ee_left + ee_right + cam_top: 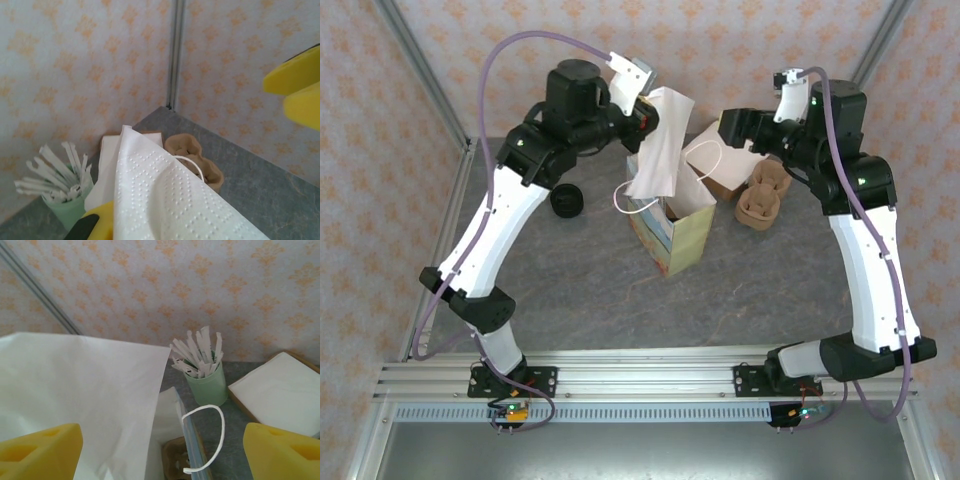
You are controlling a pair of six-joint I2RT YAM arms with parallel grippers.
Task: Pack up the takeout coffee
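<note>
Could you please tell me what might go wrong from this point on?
The left gripper pinches a napkin that hangs over the rim of the bag, so on release it may slide down outside. The open right gripper sits close to the bag's handle and could snag it and tip the bag.

Overhead view looks down; both wrist views (close) seemingly share the stick cup (207, 387).

Toward the far edge of the table (570, 300) sit brown cup carriers (763, 195) and a tray of napkins (280, 390) — just beside it, a green holder (205, 385) of white stirrers. A paper bag (675, 235) stands upright mid-table, a white napkin (660, 150) above its open top.
</note>
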